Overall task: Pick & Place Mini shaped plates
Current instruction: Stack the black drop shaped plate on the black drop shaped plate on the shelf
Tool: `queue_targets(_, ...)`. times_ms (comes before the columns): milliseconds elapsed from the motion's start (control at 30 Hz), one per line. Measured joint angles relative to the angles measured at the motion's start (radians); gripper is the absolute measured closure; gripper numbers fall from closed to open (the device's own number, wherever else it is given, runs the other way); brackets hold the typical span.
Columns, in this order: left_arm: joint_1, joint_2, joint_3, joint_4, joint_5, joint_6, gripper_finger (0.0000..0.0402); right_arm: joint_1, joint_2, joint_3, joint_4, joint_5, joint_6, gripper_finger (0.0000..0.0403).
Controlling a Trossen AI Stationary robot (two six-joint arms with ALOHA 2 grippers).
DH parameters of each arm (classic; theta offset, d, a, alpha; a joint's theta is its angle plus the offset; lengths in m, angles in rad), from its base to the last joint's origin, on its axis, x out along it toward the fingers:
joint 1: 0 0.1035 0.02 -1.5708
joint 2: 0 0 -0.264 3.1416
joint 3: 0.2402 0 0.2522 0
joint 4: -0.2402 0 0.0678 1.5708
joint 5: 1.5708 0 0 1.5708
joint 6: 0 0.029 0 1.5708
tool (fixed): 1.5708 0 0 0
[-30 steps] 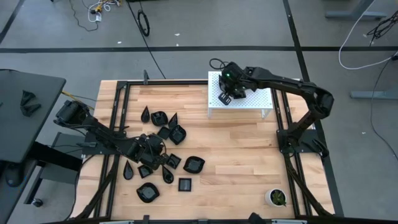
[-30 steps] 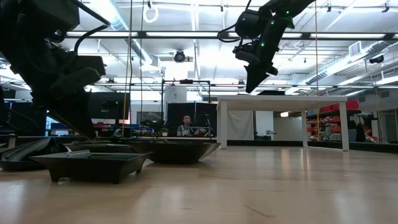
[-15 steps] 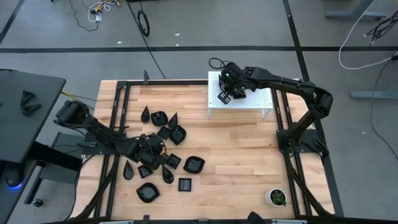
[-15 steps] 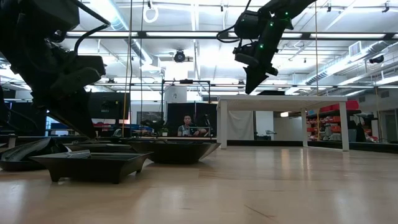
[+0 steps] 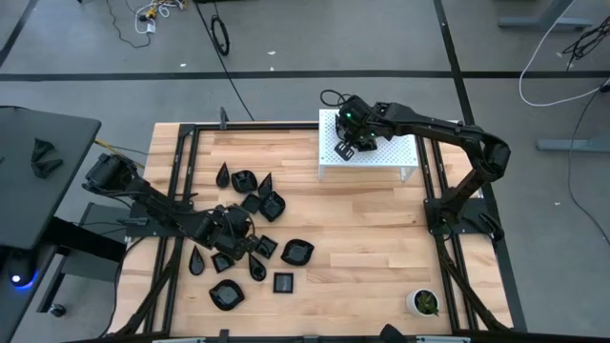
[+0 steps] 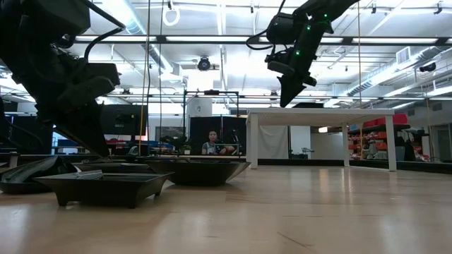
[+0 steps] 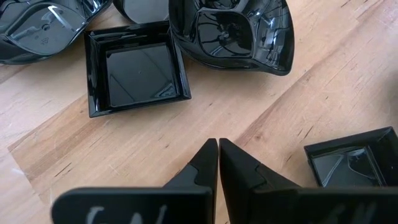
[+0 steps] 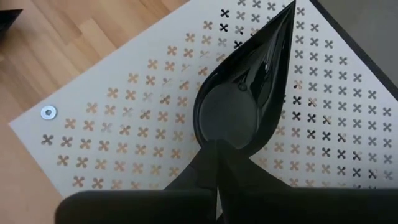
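Observation:
Several glossy black mini shaped plates (image 5: pixel 272 205) lie scattered on the wooden table's left half. My left gripper (image 7: pixel 217 144) is shut and stands over bare wood among them, between a square plate (image 7: pixel 137 68), a rounded plate (image 7: pixel 233 31) and another square plate (image 7: pixel 351 165). My right gripper (image 8: pixel 216 144) is shut and empty over a teardrop plate (image 8: pixel 245 87) and the white perforated stand (image 5: pixel 381 157) at the table's far edge. The low view shows this gripper (image 6: pixel 284 95) just above the stand's top (image 6: pixel 318 111). My right gripper is over the teardrop plate's rounded end (image 8: pixel 214 138), with nothing between the two fingers. The fingers slant down from above, along the plate's length, and its pointed tip (image 8: pixel 289 12) points away from them. Whether the plate touches the stand's top cannot be told.
A small white pot with a green plant (image 5: pixel 423 303) stands near the table's near right corner. Black frame rails (image 5: pixel 181 171) run along the table's left and right sides. Bare wood (image 5: pixel 372 238) lies between the plates and the right rail.

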Motion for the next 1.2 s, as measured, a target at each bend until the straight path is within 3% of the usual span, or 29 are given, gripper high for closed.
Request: queue_targets(1200,0.0,0.0,0.0,0.003,-0.003,0.0,0.0383,-0.004,0.068,0.0,0.103,0.0,-0.085,0.0399)
